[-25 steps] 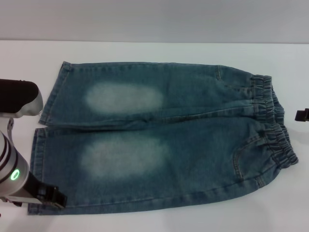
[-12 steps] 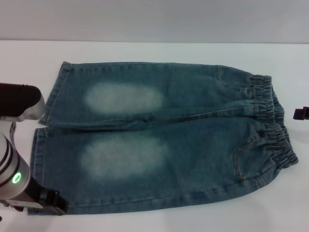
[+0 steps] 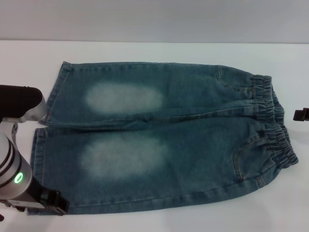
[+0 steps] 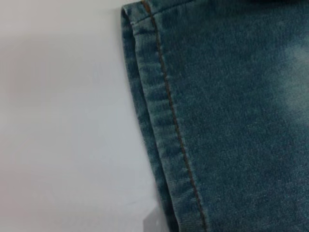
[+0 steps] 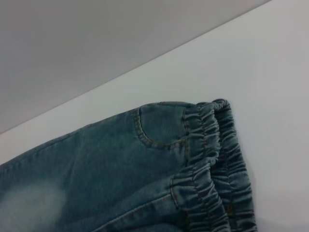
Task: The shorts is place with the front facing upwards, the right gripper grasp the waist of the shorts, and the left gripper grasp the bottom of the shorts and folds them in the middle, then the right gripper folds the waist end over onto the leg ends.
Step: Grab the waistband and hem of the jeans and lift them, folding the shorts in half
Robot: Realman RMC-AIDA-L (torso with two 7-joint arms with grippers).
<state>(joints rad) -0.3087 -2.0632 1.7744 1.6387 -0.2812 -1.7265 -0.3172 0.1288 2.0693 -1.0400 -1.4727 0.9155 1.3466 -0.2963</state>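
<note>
Shorts lay flat and front-up across the middle of the white table, legs toward its left edge and waist toward its right edge, the cloth spread without visible folds. The left gripper stood at the near left corner of the garment, on or just over the bottom of the shorts; whether its fingers were wide, narrow or closed on cloth could not be told, and the left wrist view showed only the stitched hem and bare table beside it. The right gripper appeared only as a black tip at the table's right edge, just beside the waist and apparently clear of it; its finger state likewise could not be told. Judged step in hand: left arm approaching its grasp point, right arm holding still, no fold begun. Recommended practice: each gripper should take its edge at a near corner, bite both denim layers fully past the seam, and confirm a secure hold before lifting, so the lengthwise fold lands leg on leg.
</note>
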